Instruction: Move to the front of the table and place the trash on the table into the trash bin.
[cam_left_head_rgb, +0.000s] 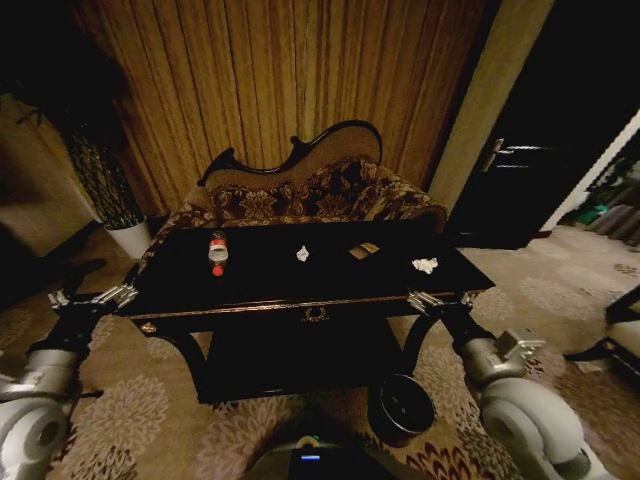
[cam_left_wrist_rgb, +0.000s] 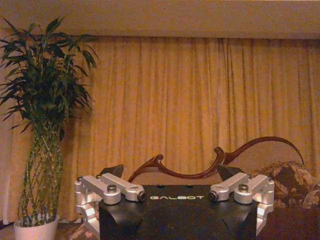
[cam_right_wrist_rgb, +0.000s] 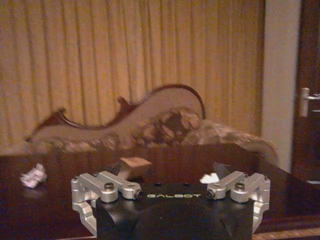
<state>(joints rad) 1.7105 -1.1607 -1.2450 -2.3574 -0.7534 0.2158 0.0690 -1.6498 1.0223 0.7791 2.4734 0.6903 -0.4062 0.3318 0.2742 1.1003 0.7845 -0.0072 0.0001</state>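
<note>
The robot stood square before the black bench (cam_left_head_rgb: 180, 290), both arms held low at its front corners. The left gripper (cam_left_head_rgb: 92, 297) hovered off the left corner, jaws apart and empty; the right gripper (cam_left_head_rgb: 440, 300) sat by the right corner, jaws apart too. On top lay the bottle (cam_left_head_rgb: 218, 250), 2 paper wads (cam_left_head_rgb: 303, 254) (cam_left_head_rgb: 425, 265) and a tan scrap (cam_left_head_rgb: 364, 250). The bin (cam_left_head_rgb: 401, 407) sat on the carpet below the right front leg, sofa (cam_left_head_rgb: 300, 195) behind
</note>
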